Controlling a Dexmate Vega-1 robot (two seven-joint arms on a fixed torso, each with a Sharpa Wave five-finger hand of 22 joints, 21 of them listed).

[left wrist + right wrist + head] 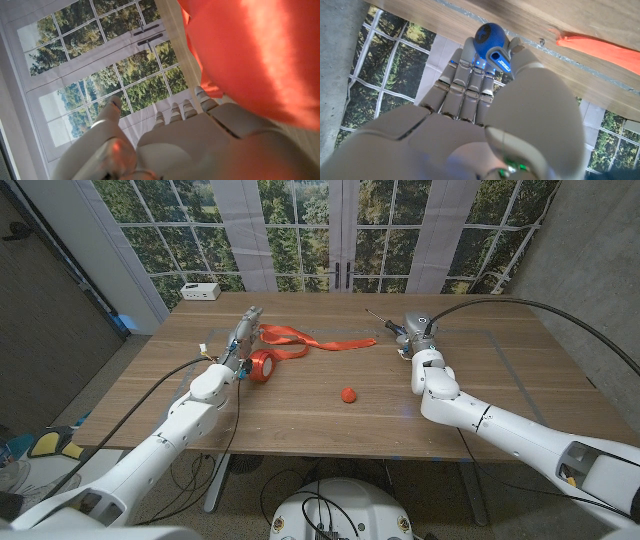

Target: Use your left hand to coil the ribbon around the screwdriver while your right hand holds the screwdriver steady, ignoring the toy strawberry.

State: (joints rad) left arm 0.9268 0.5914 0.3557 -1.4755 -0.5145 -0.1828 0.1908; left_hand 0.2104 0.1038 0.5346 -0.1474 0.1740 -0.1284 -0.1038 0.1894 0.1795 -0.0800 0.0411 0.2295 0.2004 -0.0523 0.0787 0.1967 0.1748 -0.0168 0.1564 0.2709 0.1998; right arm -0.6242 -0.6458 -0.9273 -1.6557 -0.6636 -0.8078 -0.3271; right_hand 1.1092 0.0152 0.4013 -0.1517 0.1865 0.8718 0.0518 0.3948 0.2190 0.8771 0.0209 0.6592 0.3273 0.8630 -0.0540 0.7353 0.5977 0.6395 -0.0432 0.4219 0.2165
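Note:
A red ribbon (318, 342) lies across the far middle of the table, and its spool (262, 365) stands beside my left wrist. My left hand (243, 337) reaches out beside the ribbon's left end, fingers stretched and apart, with nothing seen between them. In the left wrist view the ribbon (250, 50) looms blurred and close beside the hand (190, 140). My right hand (418, 342) grips the blue handle of the screwdriver (393, 328), whose metal shaft points away to the far left. The right wrist view shows the fingers (470, 80) curled around the screwdriver's blue handle (489, 39). The ribbon's right end (600, 47) lies near it.
A red toy strawberry (347, 394) sits alone in the middle of the table (300, 425), nearer than the ribbon. A white box (200, 291) stands at the far left corner. Windows and a door lie behind the table.

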